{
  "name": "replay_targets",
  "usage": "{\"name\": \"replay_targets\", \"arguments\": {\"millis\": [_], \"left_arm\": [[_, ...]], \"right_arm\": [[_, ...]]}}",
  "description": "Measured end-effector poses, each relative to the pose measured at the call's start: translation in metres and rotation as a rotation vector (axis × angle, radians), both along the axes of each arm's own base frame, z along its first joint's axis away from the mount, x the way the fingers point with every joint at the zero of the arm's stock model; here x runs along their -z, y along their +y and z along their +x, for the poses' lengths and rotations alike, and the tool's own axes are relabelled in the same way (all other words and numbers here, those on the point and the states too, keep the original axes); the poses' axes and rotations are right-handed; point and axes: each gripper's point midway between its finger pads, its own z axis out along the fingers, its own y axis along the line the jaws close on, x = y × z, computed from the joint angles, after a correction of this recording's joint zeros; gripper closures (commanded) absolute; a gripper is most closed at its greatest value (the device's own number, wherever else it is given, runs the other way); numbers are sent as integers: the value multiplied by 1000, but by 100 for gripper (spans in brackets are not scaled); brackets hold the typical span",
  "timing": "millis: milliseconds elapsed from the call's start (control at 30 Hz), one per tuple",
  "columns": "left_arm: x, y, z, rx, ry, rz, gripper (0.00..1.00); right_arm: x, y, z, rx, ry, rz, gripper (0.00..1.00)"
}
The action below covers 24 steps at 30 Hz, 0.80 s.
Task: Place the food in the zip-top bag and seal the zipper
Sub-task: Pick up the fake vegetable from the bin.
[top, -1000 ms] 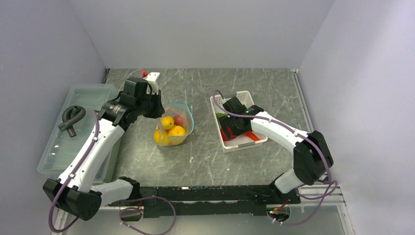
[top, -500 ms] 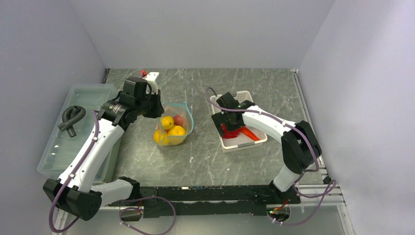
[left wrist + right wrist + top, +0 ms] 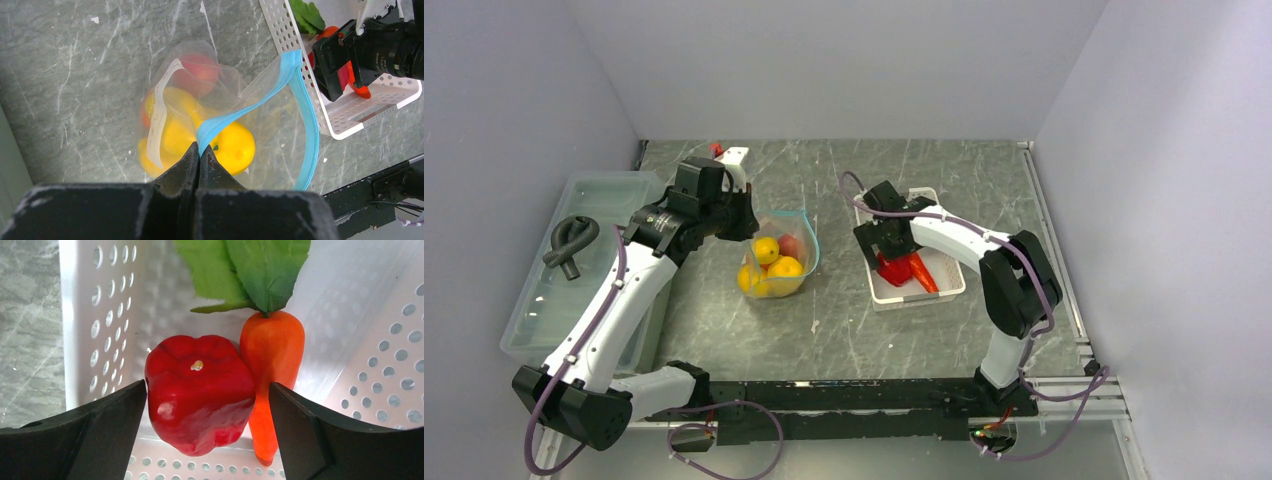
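Closely, the right gripper [image 3: 207, 386], fingers [image 3: 100, 435] spread, flanks red pepper [image 3: 200, 395] near basket wall [image 3: 95, 325].

The pepper [image 3: 200, 390] was glossy red, the carrot [image 3: 272, 365] orange with green leaves [image 3: 260, 265]; the basket [image 3: 95, 315] white and perforated; the zipper [image 3: 225, 120] teal-blue; the tabletop [image 3: 75, 75] grey-marbled.

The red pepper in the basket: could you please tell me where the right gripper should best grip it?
Probably across the red pepper's wide body, coming straight down from above: it sits stem up between the open right gripper's fingers. The carrot lies close against one flank, so that finger needs care.
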Motion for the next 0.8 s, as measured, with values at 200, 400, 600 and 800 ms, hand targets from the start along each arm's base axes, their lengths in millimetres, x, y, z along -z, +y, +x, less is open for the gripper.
{"name": "replay_targets", "arguments": {"millis": [200,400,600,800], "left_arm": [[0,0,0,0,0,0,100],[0,0,0,0,0,0,100],[0,0,0,0,0,0,100],[0,0,0,0,0,0,100]], "right_arm": [[2,0,2,0,6,10,16],[2,1,1,-2,8,13,37],[1,1,1,4,7,16,54],[-11,-1,0,25,-13,29,60]]}}
